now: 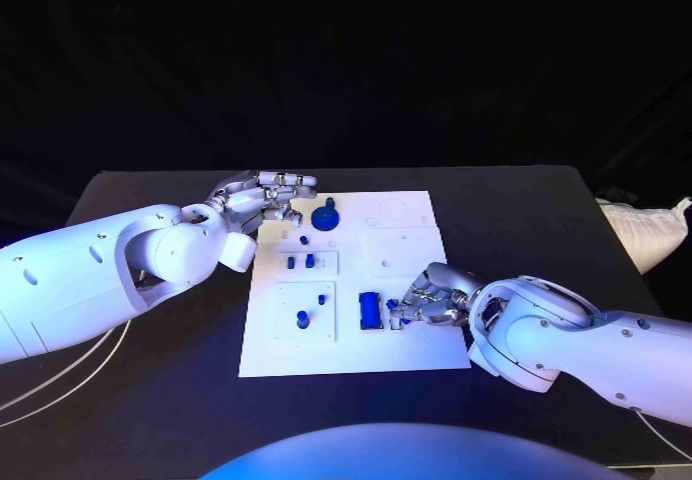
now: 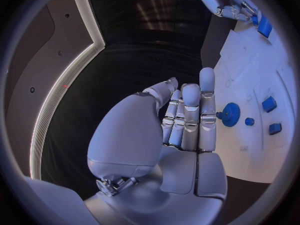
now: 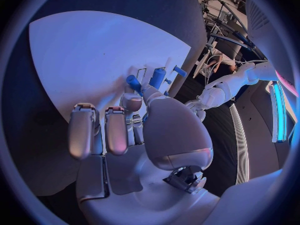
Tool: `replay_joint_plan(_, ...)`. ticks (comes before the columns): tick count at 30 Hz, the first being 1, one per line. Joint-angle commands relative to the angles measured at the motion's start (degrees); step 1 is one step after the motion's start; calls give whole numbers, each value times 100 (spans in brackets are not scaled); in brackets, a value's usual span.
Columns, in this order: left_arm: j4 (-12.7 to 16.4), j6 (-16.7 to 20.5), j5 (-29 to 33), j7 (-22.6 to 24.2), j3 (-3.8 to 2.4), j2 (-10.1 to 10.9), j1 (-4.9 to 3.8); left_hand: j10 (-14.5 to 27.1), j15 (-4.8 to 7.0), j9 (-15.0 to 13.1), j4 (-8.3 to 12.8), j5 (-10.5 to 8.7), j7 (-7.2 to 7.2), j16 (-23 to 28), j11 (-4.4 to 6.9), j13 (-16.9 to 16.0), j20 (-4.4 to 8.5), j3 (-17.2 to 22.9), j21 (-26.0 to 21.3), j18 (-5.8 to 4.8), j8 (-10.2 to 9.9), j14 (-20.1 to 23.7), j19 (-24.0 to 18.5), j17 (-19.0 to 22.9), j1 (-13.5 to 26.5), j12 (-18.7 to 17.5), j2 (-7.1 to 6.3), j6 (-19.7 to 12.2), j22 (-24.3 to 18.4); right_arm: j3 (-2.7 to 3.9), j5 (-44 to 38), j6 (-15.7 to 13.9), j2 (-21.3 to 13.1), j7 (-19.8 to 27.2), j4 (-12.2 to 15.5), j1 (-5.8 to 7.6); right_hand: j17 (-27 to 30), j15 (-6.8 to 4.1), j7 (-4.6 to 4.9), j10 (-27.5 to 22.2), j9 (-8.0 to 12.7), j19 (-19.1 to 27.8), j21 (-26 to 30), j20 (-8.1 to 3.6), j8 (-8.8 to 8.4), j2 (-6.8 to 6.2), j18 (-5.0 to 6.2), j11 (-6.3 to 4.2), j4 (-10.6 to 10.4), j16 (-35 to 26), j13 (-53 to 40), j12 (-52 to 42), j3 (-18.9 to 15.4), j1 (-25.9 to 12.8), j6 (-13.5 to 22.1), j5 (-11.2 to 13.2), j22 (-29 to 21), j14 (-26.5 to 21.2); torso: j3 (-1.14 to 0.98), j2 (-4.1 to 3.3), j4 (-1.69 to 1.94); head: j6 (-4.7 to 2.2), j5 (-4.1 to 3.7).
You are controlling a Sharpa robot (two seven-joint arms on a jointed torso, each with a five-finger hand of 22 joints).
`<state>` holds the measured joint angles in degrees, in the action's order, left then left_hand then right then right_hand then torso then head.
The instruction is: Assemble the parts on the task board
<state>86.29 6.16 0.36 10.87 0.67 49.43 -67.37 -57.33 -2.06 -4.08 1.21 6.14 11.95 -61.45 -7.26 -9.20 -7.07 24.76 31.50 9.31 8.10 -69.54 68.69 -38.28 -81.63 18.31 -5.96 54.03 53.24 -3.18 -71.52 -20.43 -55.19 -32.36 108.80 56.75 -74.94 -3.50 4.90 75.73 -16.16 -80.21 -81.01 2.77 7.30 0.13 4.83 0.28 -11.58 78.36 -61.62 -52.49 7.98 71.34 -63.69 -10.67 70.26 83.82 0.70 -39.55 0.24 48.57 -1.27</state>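
Note:
The white task board (image 1: 346, 345) lies mid-table. A blue gear (image 1: 326, 215) stands near its far left corner, seen again as the gear (image 2: 230, 114) just beyond my left fingertips. My left hand (image 1: 267, 200) hovers at that corner with straight fingers and holds nothing; the same hand (image 2: 187, 120) fills the wrist view. My right hand (image 1: 433, 300) is over the board's near right part, thumb and a finger pinching a blue block (image 1: 369, 310). In its wrist view the right hand (image 3: 134, 125) has blue pieces (image 3: 134, 82) at its fingertips.
Small blue parts stand in the board's left recesses: a pair (image 1: 300, 262) nearer me, three (image 1: 306, 241) farther off. The board's far right plates (image 1: 401, 250) are bare. A white bag (image 1: 646, 230) lies at the table's right edge. Black table (image 1: 173, 400) surrounds the board.

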Motion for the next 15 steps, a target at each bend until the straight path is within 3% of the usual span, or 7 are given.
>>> replay_joint_plan(1,13,-117,-29,13,-3,-10,0,38,7,-3,30,21,-11,-35,-6,-1,-32,-13,-28,110,22,33,-16,9,26,28,7,-37,5,-3,-522,322,53,-186,-12,-17,-107,-4,2,-1,-15,50,35,-3,11,-9,-52,10,-70,-26,7,32,-14,-99,-34,-55,0,354,1,6,0,4,1)
replay_joint_plan(15,9,-128,-40,-23,-3,-9,0,49,8,-5,44,24,-11,-38,-5,-1,-32,-5,-27,112,29,38,-18,12,10,41,11,-44,7,-4,-1203,422,123,-214,-14,-44,-165,-43,-65,106,-148,-1,-6,-32,119,30,-70,-42,-229,21,-118,-135,-166,-251,-173,-242,87,371,3,4,2,15,-3)
